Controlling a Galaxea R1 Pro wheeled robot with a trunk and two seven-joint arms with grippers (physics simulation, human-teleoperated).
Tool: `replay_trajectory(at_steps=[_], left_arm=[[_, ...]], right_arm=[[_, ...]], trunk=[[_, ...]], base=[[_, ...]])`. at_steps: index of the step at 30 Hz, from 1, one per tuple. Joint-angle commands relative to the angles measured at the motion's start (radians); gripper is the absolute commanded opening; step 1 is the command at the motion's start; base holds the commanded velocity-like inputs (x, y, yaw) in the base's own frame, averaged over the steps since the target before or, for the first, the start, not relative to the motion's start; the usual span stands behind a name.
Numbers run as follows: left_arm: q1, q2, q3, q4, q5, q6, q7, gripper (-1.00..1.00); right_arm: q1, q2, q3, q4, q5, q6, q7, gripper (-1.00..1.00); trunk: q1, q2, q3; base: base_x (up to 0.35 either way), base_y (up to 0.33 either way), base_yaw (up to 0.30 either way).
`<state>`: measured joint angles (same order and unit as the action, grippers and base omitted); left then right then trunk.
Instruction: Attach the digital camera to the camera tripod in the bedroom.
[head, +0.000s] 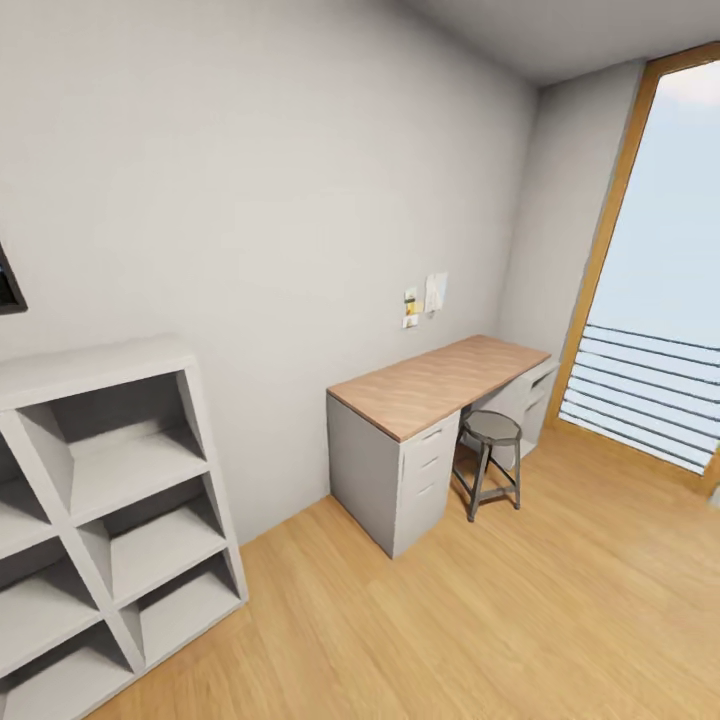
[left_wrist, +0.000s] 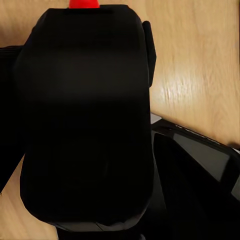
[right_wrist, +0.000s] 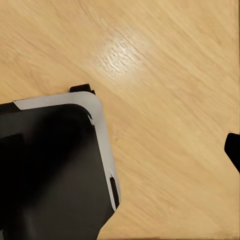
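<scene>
Fingers of the left gripper were hidden behind the digital camera (left_wrist: 85, 120), which was seen close before the wrist lens, red button (left_wrist: 84, 3) at its far end; a grip could not be confirmed. Right fingers could not be judged. Beyond lay wood floor (right_wrist: 165, 75), a desk (head: 440, 385), a stool (head: 490, 430) and a shelf unit (head: 110, 500).

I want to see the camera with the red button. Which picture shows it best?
The left wrist view: the digital camera looms close there, black, with its red button at the edge. The head view looks at a desk instead, the right wrist view at wood floor.
</scene>
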<state>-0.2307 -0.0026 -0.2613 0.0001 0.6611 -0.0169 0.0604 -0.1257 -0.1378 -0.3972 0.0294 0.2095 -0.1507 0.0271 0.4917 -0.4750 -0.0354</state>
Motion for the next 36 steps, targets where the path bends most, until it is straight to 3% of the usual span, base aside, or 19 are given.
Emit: replay_trajectory(at_steps=[1, 36], left_arm=[[-0.001, 0.0, -0.009, 0.0, 0.005, -0.001, 0.006, -1.0], [-0.001, 0.001, -0.009, 0.0, 0.005, -0.001, 0.006, -1.0]], right_arm=[[-0.002, -0.001, -0.009, 0.003, 0.008, -0.006, 0.002, 1.0], [-0.002, 0.0, -0.009, 0.004, 0.007, -0.006, 0.002, 1.0]], trunk=[[0.001, -0.002, -0.002], [0.001, -0.002, -0.002]], base=[[0.0, 0.0, -0.3], [0.0, 0.0, -0.3]])
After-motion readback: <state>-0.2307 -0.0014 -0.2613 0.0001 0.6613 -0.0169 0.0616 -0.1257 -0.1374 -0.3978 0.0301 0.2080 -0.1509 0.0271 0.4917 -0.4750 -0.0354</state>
